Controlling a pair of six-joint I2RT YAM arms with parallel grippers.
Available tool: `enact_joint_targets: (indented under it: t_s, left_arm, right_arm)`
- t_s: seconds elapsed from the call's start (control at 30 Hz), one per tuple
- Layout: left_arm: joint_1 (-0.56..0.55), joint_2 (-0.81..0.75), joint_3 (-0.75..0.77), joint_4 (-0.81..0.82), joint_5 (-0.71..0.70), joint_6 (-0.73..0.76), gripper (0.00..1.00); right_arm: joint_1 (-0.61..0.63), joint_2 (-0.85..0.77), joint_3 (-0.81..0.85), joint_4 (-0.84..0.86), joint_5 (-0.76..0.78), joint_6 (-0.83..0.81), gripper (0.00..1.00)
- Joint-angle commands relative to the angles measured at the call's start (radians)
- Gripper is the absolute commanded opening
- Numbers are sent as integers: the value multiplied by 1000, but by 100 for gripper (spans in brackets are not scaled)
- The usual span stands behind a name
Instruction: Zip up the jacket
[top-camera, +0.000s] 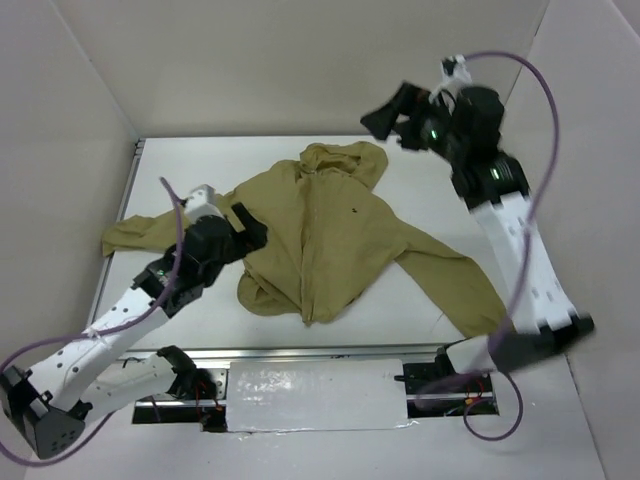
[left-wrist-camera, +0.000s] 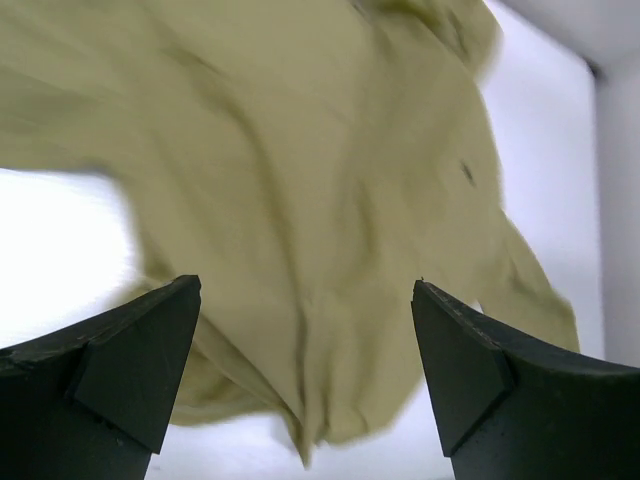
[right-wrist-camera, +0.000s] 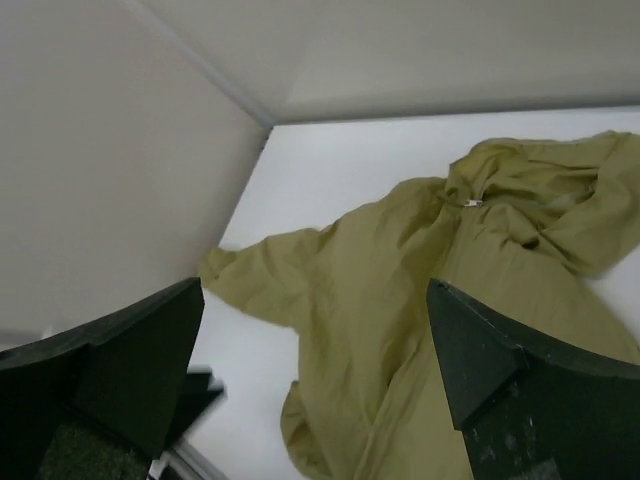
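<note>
The olive-tan jacket (top-camera: 330, 240) lies flat on the white table, hood at the far end, sleeves spread left and right. Its zipper line runs down the middle, and a small dark chest mark (top-camera: 355, 210) shows. In the right wrist view the jacket (right-wrist-camera: 400, 330) shows a silver zipper pull (right-wrist-camera: 472, 203) up near the collar. My left gripper (top-camera: 250, 228) is open and empty, well above the jacket's left side; its view shows the jacket (left-wrist-camera: 300, 200) between the fingers. My right gripper (top-camera: 395, 128) is open and empty, raised high above the hood.
Pale enclosure walls (top-camera: 60, 150) stand on the left, back and right of the table (top-camera: 200, 160). A metal rail (top-camera: 320, 352) runs along the near edge. The jacket's right sleeve (top-camera: 460, 290) reaches toward my right arm's base.
</note>
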Motion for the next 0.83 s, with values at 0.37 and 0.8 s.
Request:
enact_joint_targets:
  t_s: [0.37, 0.8]
  left_arm:
    - [350, -236, 390, -626, -246, 214, 99]
    - [350, -438, 402, -860, -320, 247, 99]
  right_arm:
    - [78, -1069, -613, -381, 364, -91, 100]
    - [81, -1203, -602, -516, 434, -117, 100]
